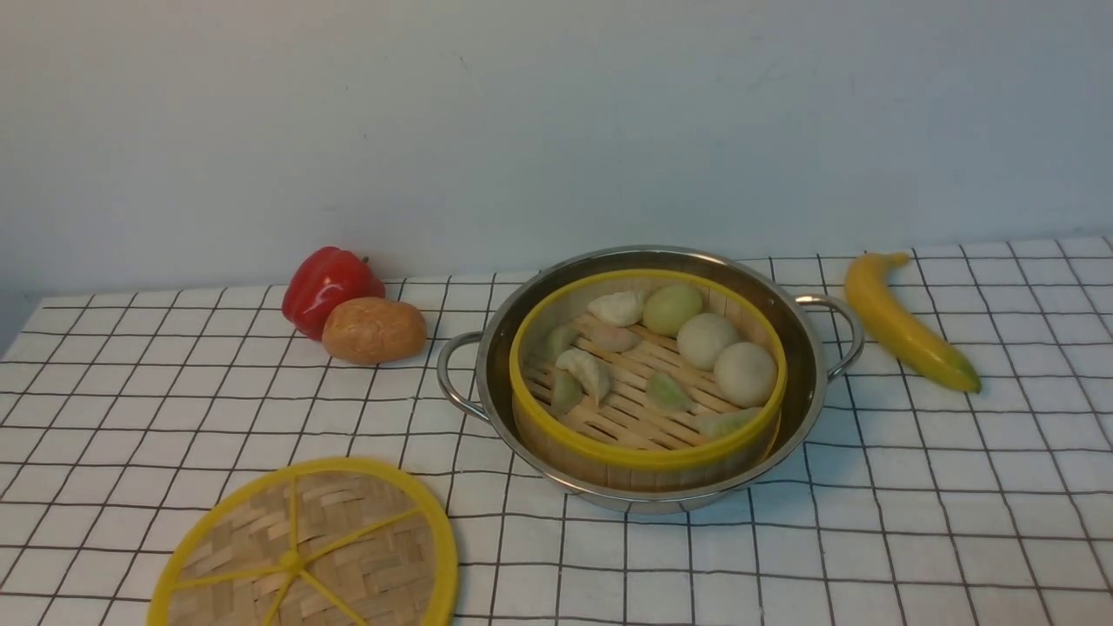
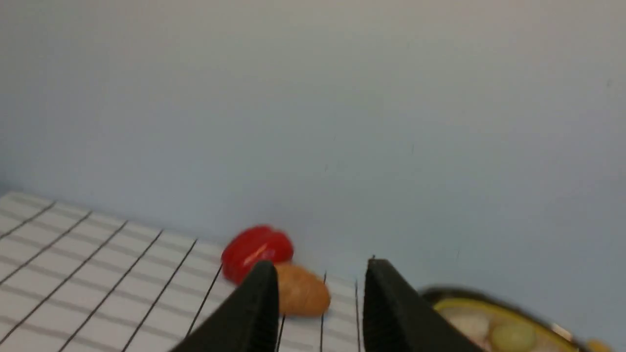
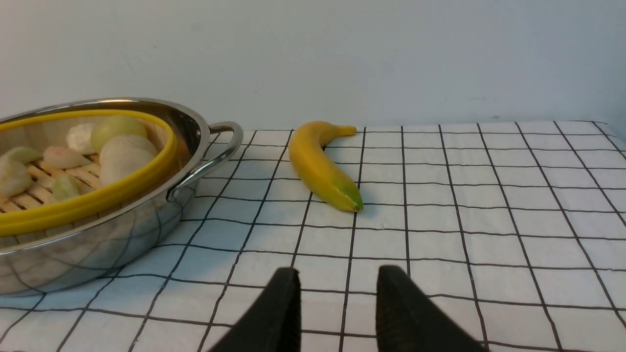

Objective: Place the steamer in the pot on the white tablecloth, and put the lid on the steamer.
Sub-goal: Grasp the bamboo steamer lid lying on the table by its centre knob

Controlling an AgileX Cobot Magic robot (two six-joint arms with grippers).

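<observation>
Front view: the steamer [image 1: 645,457] sits inside the pot [image 1: 494,352] on the white tablecloth [image 1: 913,487], centre-right, with buns [image 1: 745,373] and dumplings [image 1: 589,370] on its slatted floor and its top uncovered. The lid [image 1: 304,556] lies flat on the cloth at the near left, well apart from the pot and partly cut off by the frame edge; only this view shows it. A red pepper [image 1: 327,287] and a brown potato [image 1: 374,330] touch each other at the far left of the pot, and a banana [image 1: 904,326] lies just beyond the pot's right handle. No arm or gripper appears in the front view. Left wrist view, blurred: the left gripper [image 2: 320,266] has its two black jaws spread apart with nothing between them. It sits above the cloth, facing the pepper and potato, and an edge of the pot and steamer shows at the frame corner; a bit of the banana shows there too, and the lid is out of this shot. Right wrist view, sharp: the right gripper [image 3: 338,274] also has its jaws parted and empty, low over bare cloth. The banana lies ahead of it and the pot's right handle and shiny wall are off to one side, with the cloth's grid reflected in the steel. The pepper, potato and lid are out of this shot.
</observation>
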